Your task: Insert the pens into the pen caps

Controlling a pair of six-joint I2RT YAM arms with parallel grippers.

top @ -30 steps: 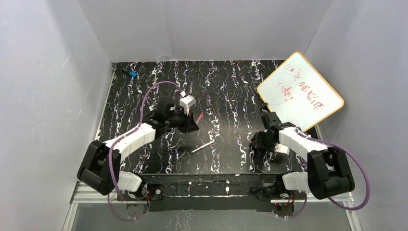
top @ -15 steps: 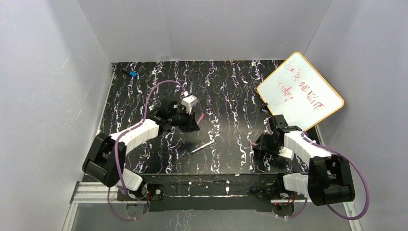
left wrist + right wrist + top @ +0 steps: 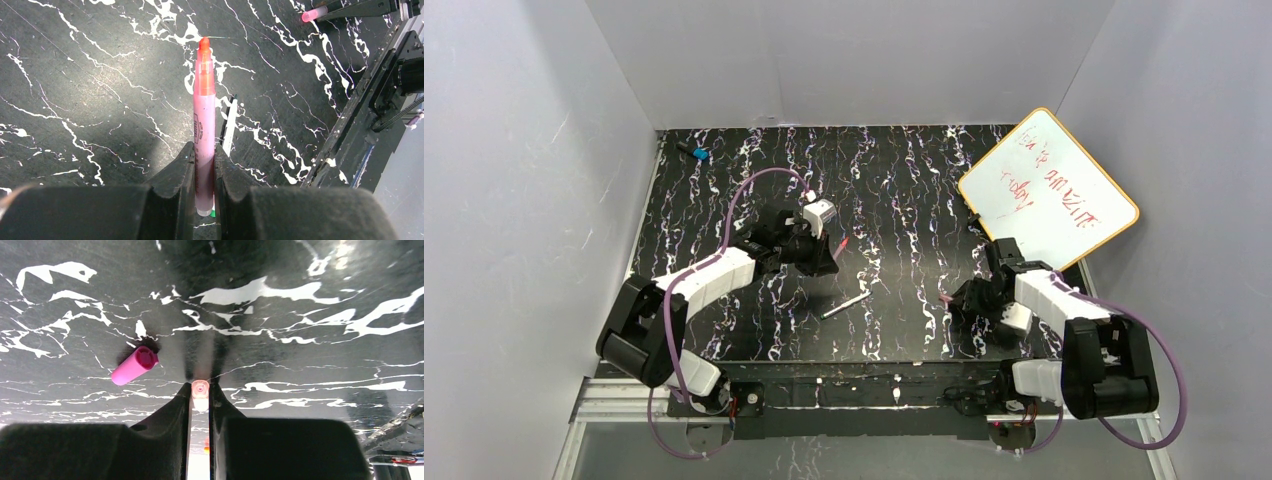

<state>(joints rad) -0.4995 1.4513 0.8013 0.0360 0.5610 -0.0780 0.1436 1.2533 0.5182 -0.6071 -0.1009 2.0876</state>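
My left gripper point(image 3: 824, 257) point(image 3: 202, 150) is shut on a pink-bodied pen point(image 3: 204, 110) with an orange-red tip point(image 3: 841, 243) that points forward, held above the table. A slim white-grey pen point(image 3: 842, 307) lies on the table below it, and part of it shows in the left wrist view point(image 3: 229, 127). My right gripper point(image 3: 951, 298) point(image 3: 200, 390) is shut on a small pinkish cap point(image 3: 200, 388), seen end-on just above the table. The cap also shows in the left wrist view point(image 3: 314, 13). A magenta-purple cap point(image 3: 134, 366) lies on the table just left of the right fingers.
A whiteboard point(image 3: 1049, 190) with red writing leans at the back right. A small black blue-ended item point(image 3: 695, 153) lies at the far left corner. White walls close in the black marbled table point(image 3: 894, 180) on three sides.
My right gripper has drawn slightly toward the near edge and just closed on the pinkish cap. My left gripper has shifted slightly, still holding the pen.
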